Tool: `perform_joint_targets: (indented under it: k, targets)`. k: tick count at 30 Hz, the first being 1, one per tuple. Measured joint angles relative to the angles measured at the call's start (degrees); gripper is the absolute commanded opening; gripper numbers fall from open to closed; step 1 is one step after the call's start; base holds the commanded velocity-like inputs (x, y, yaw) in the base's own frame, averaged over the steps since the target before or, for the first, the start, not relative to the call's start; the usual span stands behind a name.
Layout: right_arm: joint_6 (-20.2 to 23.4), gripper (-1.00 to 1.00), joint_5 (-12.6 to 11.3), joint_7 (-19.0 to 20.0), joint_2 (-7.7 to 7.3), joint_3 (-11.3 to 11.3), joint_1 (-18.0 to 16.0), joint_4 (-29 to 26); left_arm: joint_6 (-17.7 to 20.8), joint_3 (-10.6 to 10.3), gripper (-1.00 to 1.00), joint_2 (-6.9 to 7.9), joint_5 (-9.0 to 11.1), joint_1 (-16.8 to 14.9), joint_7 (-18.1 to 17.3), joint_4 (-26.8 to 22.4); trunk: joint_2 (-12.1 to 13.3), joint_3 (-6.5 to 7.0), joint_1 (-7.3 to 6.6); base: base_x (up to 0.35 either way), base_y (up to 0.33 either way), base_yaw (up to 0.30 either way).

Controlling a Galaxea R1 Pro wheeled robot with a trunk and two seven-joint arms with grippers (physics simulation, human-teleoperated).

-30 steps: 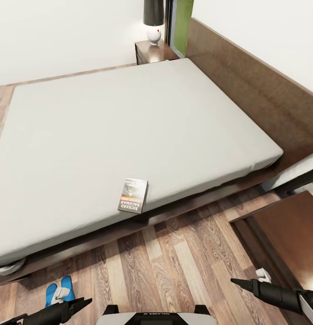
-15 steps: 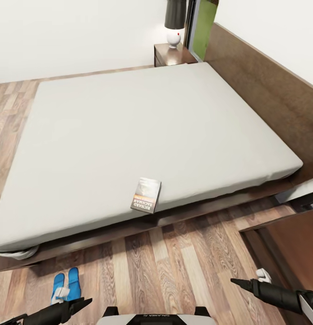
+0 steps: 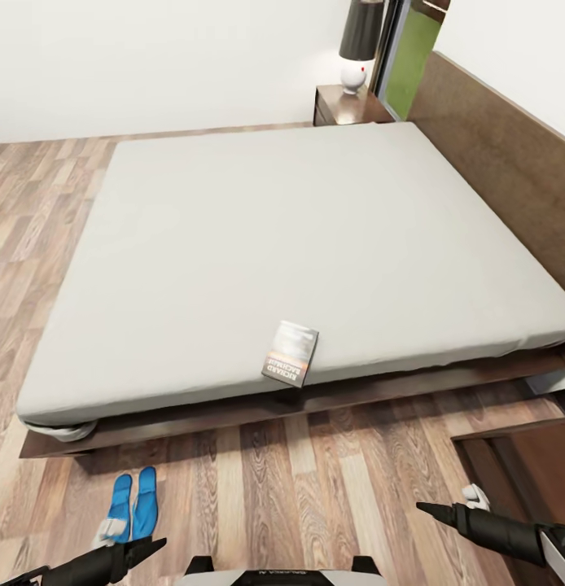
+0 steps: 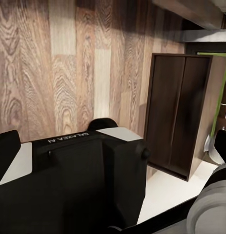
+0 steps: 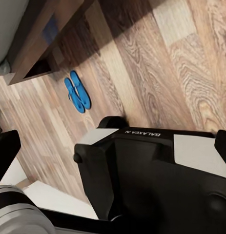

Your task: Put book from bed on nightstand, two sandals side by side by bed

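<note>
Lying flat at bed (image 3: 234, 244) edge, the book (image 3: 291, 365) looks thin, light, bendy; pinch overhanging side. Left gripper (image 3: 148, 547) & right gripper (image 3: 429, 510) look open, empty.

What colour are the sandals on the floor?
Bright blue; the sandals show best in the right wrist view.

**Count of things in the room**

There was one bed (image 3: 315, 228), one book (image 3: 290, 365) and two blue sandals (image 3: 133, 505). One lamp (image 3: 360, 45) stood on one nightstand (image 3: 348, 106) at the far side. Another dark cabinet (image 4: 178, 117) made two. Two grippers were counted.
</note>
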Motion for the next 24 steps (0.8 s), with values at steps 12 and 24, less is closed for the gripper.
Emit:
perform_joint_targets:
  k: [12,24]
  targets:
    - [0.0,1.0,-0.01,0.17,0.0,0.0,0.0,0.0,0.0,-0.03,1.0,0.0,0.0,0.0,0.0,0.01,0.0,0.49,0.0,0.0,0.0,0.234]
    - [0.0,1.0,-0.01,0.26,0.0,0.0,0.0,0.0,0.0,-0.03,1.0,0.0,0.0,0.0,0.0,0.02,0.0,0.99,0.0,0.0,0.0,0.234]
